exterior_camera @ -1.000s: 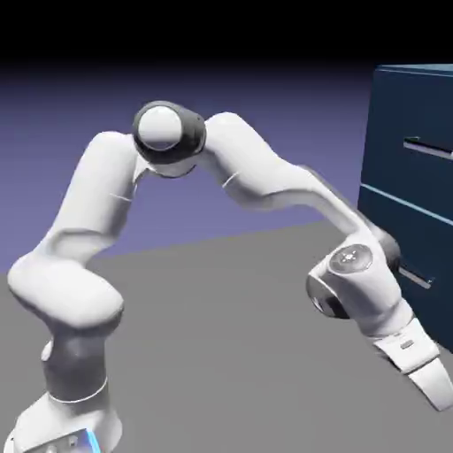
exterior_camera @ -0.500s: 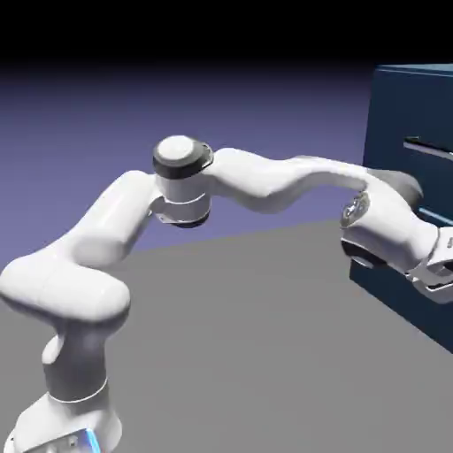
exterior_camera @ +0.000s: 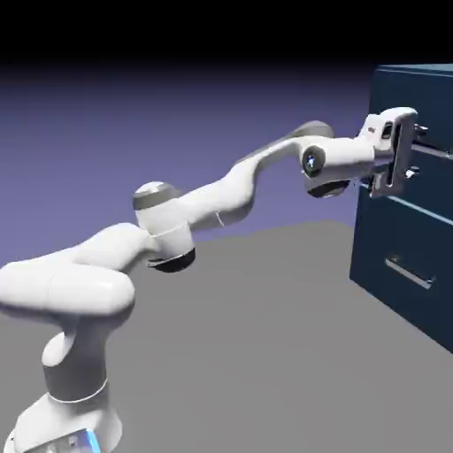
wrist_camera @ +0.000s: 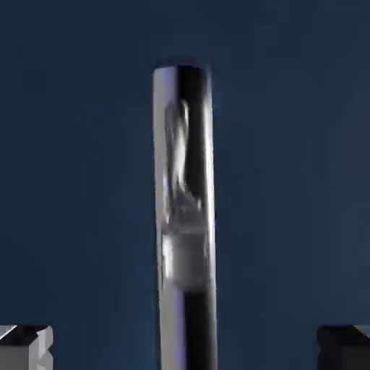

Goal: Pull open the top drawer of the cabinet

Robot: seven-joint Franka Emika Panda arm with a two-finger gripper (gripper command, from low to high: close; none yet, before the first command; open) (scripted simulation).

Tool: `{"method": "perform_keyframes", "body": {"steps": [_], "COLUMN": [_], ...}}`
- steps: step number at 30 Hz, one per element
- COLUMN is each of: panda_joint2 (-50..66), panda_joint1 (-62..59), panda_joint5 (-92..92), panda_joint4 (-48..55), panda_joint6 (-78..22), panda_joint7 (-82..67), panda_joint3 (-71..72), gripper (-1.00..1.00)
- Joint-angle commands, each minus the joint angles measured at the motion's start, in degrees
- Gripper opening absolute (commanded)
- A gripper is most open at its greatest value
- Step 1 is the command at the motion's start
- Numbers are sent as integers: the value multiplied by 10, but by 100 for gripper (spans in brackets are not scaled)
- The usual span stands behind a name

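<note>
At the right edge of the exterior view stands the cabinet (exterior_camera: 403, 212), its top drawer (exterior_camera: 425, 115) in the upper right with its silver bar handle (exterior_camera: 429, 149) running horizontally along the front. The tool (exterior_camera: 409, 150) sits at that handle, spread wide; in the hand view the bar's long axis runs top to bottom through the frame's middle, between the two well-separated fingertips (wrist_camera: 25, 347).

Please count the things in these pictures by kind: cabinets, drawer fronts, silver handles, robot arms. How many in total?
Cabinets: 1
Drawer fronts: 2, top, lower
Silver handles: 2, top, lower
Robot arms: 1
Total: 6
</note>
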Motion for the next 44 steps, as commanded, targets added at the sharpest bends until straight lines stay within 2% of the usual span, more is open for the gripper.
{"method": "perform_keyframes", "body": {"steps": [1, 8, 9, 40, 41, 44], "panda_joint2": [-2, -17, -17, 61, 61, 61], "panda_joint1": [-13, -95, -95, 310, 310, 346], "panda_joint5": [-3, -25, -25, -14, -14, -25], "panda_joint4": [21, 157, 157, -464, -464, -505], "panda_joint6": [8, 58, 58, -153, -153, -159], "panda_joint7": [6, 47, 47, -65, -65, -72], "panda_joint3": [-1, -5, -5, -9, -9, -12], "gripper": [0, 0, -100, -100, 100, 100]}}
